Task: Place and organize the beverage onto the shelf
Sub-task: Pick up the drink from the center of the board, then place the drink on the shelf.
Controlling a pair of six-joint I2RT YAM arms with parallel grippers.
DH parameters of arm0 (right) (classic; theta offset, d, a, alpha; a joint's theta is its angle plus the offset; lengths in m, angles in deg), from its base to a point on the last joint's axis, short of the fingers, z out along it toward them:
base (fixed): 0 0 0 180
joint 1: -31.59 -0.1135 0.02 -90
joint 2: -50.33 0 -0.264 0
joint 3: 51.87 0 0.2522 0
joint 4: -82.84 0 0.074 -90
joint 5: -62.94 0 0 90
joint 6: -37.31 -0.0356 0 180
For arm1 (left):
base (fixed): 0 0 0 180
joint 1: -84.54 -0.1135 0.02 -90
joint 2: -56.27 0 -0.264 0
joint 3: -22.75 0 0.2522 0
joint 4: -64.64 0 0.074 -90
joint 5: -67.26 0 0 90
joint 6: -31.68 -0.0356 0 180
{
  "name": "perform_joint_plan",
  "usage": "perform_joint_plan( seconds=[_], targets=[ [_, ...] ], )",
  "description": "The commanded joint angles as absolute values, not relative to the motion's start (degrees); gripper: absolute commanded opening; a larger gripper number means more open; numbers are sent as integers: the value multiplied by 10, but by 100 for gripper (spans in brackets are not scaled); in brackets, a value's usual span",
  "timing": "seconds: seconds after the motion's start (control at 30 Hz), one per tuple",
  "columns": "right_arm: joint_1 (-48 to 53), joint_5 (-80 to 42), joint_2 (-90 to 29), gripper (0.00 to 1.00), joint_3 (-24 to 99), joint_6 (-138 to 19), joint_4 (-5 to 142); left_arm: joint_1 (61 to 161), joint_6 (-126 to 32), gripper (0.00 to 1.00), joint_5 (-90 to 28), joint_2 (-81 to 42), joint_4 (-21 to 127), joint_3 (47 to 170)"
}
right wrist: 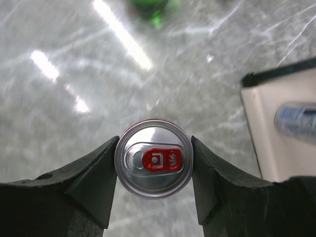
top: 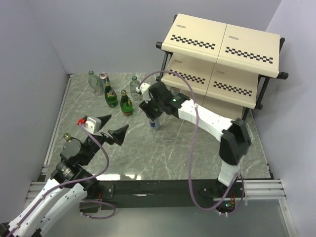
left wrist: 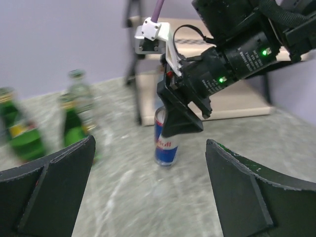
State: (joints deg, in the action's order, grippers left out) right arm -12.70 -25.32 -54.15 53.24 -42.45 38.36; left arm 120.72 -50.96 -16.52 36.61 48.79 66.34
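Right hand [right wrist: 154, 152] clamps 1 upright can [right wrist: 154, 167]; left hand [top: 119, 122] gapes apart.

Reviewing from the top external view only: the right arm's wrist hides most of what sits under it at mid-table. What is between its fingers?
Observer: The right wrist view shows the right gripper closed on a slim silver-and-blue can, with one finger touching each side of its top.
Operator: Lifted yet?
Observer: Yes. In the left wrist view the can hangs upright with its base above the grey marbled tabletop.
Operator: Is the can opened?
Observer: It looks sealed. From above, its red pull tab lies flat on the silver lid.
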Motion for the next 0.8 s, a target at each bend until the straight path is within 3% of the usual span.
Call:
perform_joint_plan(
  seconds=[0.0,0.33,0.53,0.77],
  targets=[
    [-123,-222,-423,0,480,-369,412,1204,-464,99,-288,351,632,626],
    [-79,-182,-200,0,290,-325,378,1214,-335,99,-373,136,846,618],
    [27,-101,-120,0,240,-357,385,1312,-423,99,-341,0,1017,587],
    [60,-70,-72,0,212,-385,391,1385,-527,99,-315,-170,1140,628]
  ],
)
